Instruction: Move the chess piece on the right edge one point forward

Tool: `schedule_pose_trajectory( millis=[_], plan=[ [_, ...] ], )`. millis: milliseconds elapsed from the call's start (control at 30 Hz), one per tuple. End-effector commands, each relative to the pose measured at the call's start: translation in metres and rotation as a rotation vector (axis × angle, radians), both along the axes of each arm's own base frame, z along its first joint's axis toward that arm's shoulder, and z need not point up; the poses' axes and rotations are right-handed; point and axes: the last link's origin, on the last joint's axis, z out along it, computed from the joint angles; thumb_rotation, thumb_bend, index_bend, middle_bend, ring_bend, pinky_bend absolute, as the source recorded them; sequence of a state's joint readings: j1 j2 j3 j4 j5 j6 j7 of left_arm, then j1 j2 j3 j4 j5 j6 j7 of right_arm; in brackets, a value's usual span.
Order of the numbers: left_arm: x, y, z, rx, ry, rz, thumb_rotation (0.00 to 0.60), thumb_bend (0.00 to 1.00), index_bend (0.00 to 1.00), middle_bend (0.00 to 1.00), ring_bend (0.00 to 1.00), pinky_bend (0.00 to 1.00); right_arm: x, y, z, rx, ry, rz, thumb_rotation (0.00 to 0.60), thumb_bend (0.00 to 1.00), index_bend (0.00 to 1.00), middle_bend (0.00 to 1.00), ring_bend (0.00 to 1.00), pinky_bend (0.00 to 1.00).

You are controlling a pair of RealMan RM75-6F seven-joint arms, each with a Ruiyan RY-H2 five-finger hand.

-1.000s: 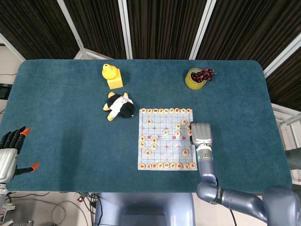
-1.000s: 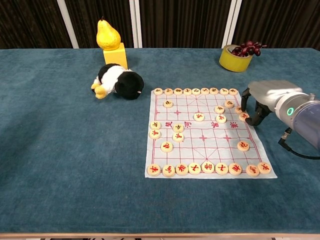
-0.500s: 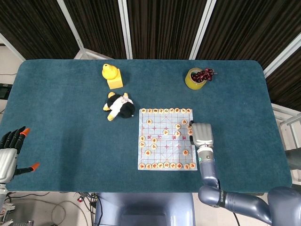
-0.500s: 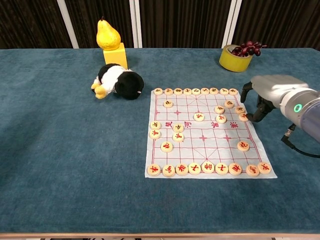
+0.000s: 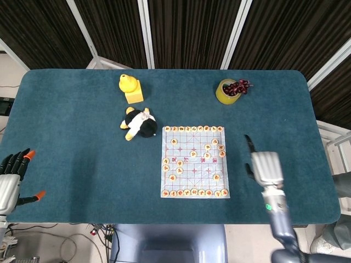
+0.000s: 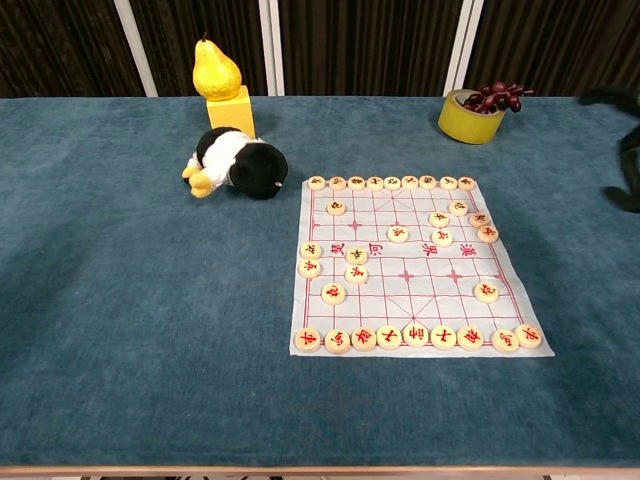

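The chess board sheet (image 5: 194, 164) (image 6: 410, 275) lies at the table's middle, with round pieces in rows at its far and near ends and several scattered between. On its right edge sits a piece (image 5: 222, 154) (image 6: 487, 233), with another (image 6: 479, 219) just behind it. My right hand (image 5: 264, 166) hovers to the right of the board, apart from it, fingers spread and holding nothing. Only its dark fingertips (image 6: 624, 150) show in the chest view, at the right edge. My left hand (image 5: 11, 176) stays at the table's near left corner, empty with fingers apart.
A black-and-white plush toy (image 5: 140, 124) (image 6: 236, 163) lies left of the board's far corner. Behind it a pear stands on a yellow block (image 5: 131, 87) (image 6: 224, 85). A yellow bowl with dark grapes (image 5: 230, 90) (image 6: 474, 112) sits at the back right.
My right hand has left the board's right edge, where its fingers stood around the edge piece, and pulled away to the right. The pieces look unmoved. The left hand has stayed put.
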State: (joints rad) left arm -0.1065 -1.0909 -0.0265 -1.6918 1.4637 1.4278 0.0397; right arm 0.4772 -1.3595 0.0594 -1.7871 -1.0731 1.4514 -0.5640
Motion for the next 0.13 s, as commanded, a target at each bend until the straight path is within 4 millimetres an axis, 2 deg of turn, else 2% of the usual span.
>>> schedule_pose_trajectory(
  millis=[33, 100, 133],
  plan=[
    [0.000, -0.001, 0.000, -0.003, 0.011, -0.003, 0.600, 0.00, 0.00, 0.00, 0.00, 0.00, -0.033, 0.049, 0.034, -0.025, -0.029, -0.027, 0.600, 0.44, 0.00, 0.24, 0.21, 0.75],
    [0.000, -0.002, 0.000, -0.006, 0.027, -0.007, 0.600, 0.00, 0.00, 0.00, 0.00, 0.00, -0.046, 0.069, 0.045, -0.029, -0.025, -0.039, 0.600, 0.44, 0.00, 0.09, 0.05, 0.33],
    [-0.001, -0.002, 0.000, -0.009, 0.036, -0.009, 0.600, 0.00, 0.00, 0.00, 0.00, 0.00, -0.052, 0.078, 0.050, -0.029, -0.024, -0.044, 0.600, 0.44, 0.00, 0.05, 0.02, 0.19]
  ],
)
